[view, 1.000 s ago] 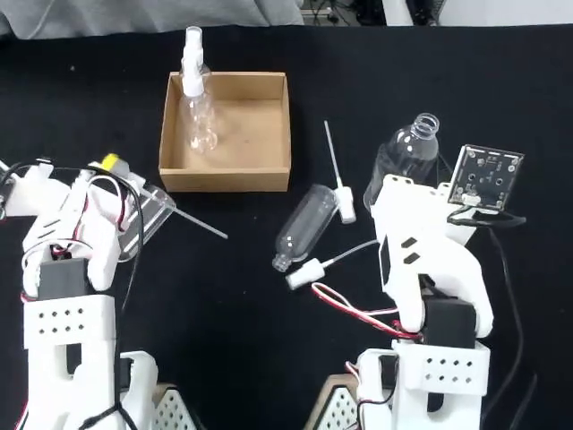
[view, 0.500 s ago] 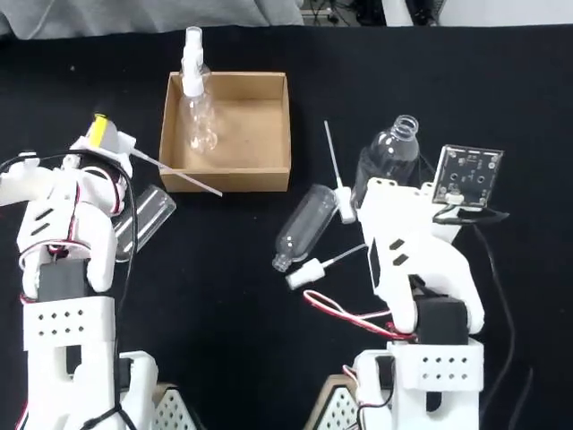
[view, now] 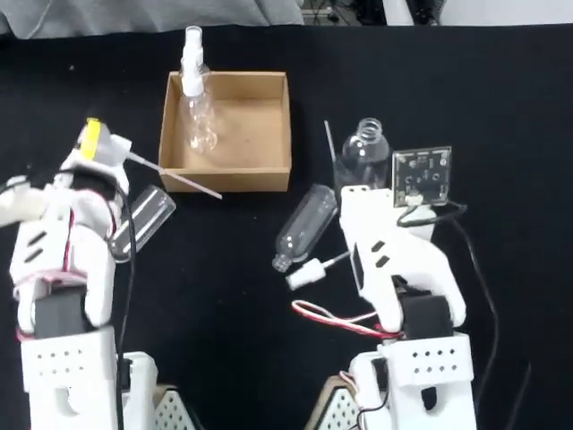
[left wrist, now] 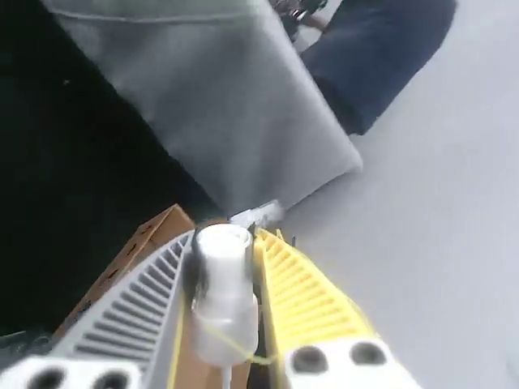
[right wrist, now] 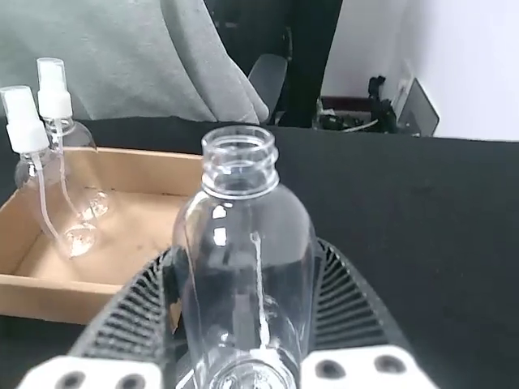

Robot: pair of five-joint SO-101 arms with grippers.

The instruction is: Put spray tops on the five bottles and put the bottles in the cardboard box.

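Note:
My left gripper (view: 95, 145) is shut on a white spray top (left wrist: 220, 296), held above the table left of the cardboard box (view: 269, 134); its thin tube (view: 179, 178) slants across the box's front wall. My right gripper (view: 363, 182) is shut on an open clear bottle (right wrist: 243, 251), upright, right of the box. Two bottles with spray tops (view: 195, 98) stand at the box's back left corner. One open bottle (view: 303, 225) lies between the arms and another (view: 145, 218) beside the left arm. A loose spray top (view: 307, 272) lies near the middle bottle.
A thin tube from another spray top (view: 330, 145) lies just left of the held bottle. A grey cloth (view: 152, 13) runs along the table's far edge. Red and white cables (view: 336, 316) trail by the right arm's base.
My left gripper has lifted the spray top up and away from the bottle lying beside it. My right gripper has carried the open bottle leftward, nearer the box.

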